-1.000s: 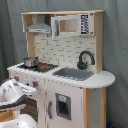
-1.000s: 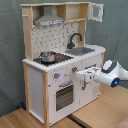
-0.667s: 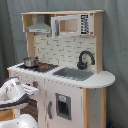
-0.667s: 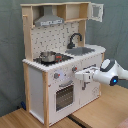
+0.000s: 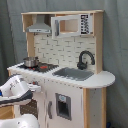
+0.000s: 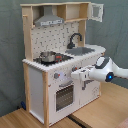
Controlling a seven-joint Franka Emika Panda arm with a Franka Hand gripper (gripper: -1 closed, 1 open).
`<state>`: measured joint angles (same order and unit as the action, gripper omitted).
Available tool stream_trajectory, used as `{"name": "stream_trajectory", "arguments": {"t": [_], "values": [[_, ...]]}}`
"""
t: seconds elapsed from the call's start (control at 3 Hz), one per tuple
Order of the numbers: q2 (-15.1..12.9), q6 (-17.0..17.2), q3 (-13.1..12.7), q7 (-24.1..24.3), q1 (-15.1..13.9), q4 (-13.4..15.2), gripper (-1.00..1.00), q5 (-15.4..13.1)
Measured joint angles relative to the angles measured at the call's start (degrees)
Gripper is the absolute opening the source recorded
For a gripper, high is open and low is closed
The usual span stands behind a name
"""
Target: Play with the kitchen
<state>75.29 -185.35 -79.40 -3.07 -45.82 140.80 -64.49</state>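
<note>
In the first exterior view, the kitchen [image 5: 62, 65] is seen directly ahead of the jaws [image 5: 35, 88], which are held against its front panel below the pot [image 5: 30, 62]. In the second exterior view, the jaws [image 6: 75, 75] are seen at the knobs [image 6: 56, 76] above the oven door [image 6: 64, 95]; their opening cannot be told.

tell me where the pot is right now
The pot sits on the stovetop at the first exterior view's left end of the kitchen counter, under the grey hood, with the sink and black faucet further right.
</note>
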Motion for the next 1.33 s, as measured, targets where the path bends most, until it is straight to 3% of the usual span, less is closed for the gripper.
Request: {"name": "stream_trajectory", "arguments": {"t": [0.33, 0.67, 1.33], "values": [[0.03, -1.72, 0.05, -0.34, -2.42, -2.58, 1.00, 0.04], [0.03, -1.72, 0.10, -0.34, -2.41, -2.63, -1.00, 0.04], [0.11, -1.86, 0.39, 10.78, -2.16, -1.93, -1.00, 0.13]]}}
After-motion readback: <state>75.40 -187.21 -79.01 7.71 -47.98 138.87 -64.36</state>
